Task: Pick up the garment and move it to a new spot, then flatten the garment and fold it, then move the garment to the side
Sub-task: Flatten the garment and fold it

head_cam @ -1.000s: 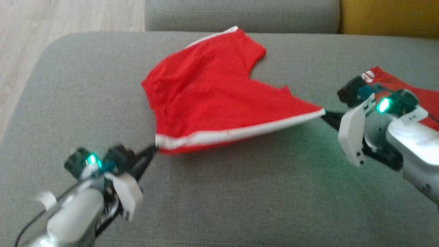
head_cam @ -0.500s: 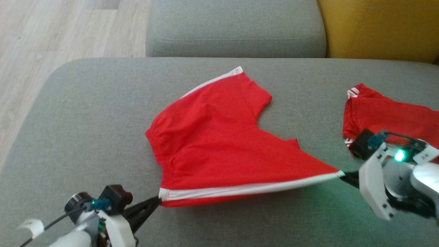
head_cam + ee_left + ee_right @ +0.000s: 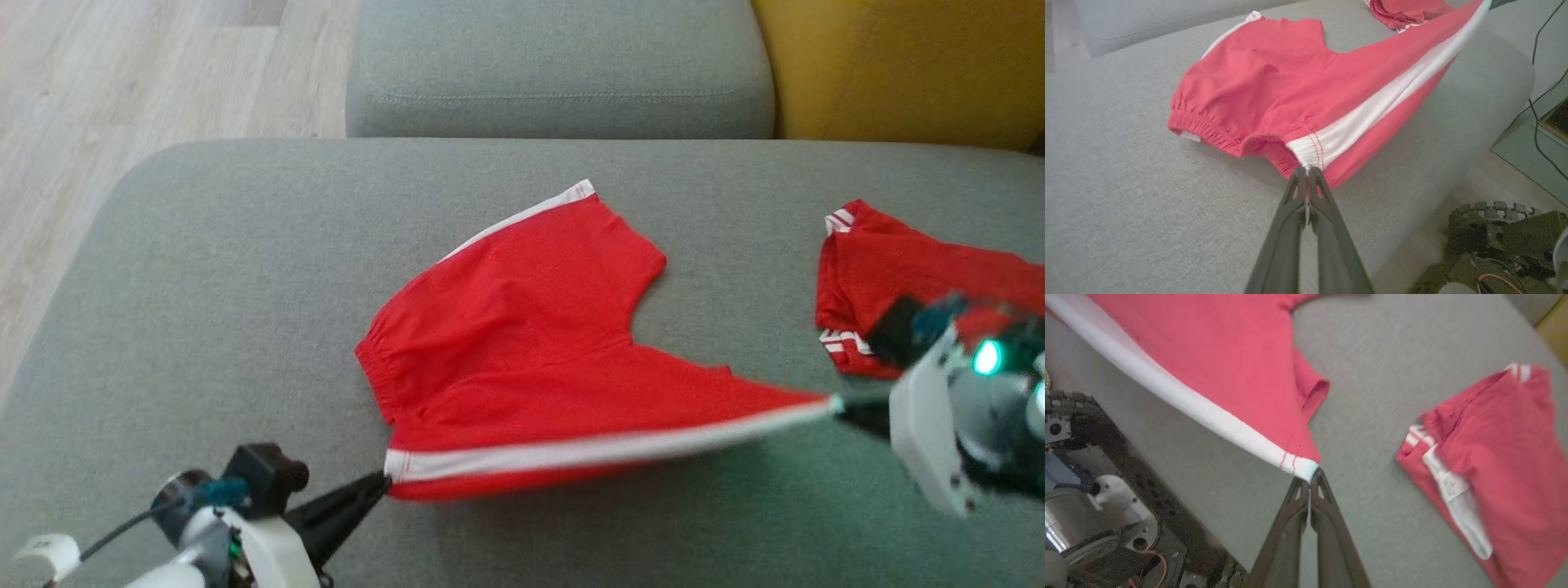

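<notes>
Shorts (image 3: pixel 522 351) lie stretched left-right, waistband toward the left.

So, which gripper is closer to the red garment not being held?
Right. The right gripper pinches the hem of the shorts beside the unheld garment; the left gripper holds their opposite, waistband end.

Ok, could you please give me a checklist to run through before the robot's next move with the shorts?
1. Left fingers shut on the shorts at the waistband corner: ok.
2. Right fingers shut on the hem corner: ok.
3. White stripe taut between them: ok.
4. Shorts lying flat: not ok, near edge lifted, waistband bunched.
5. Second red garment apart from the shorts: ok.
6. Bare sofa cushion on the left: ok.
</notes>
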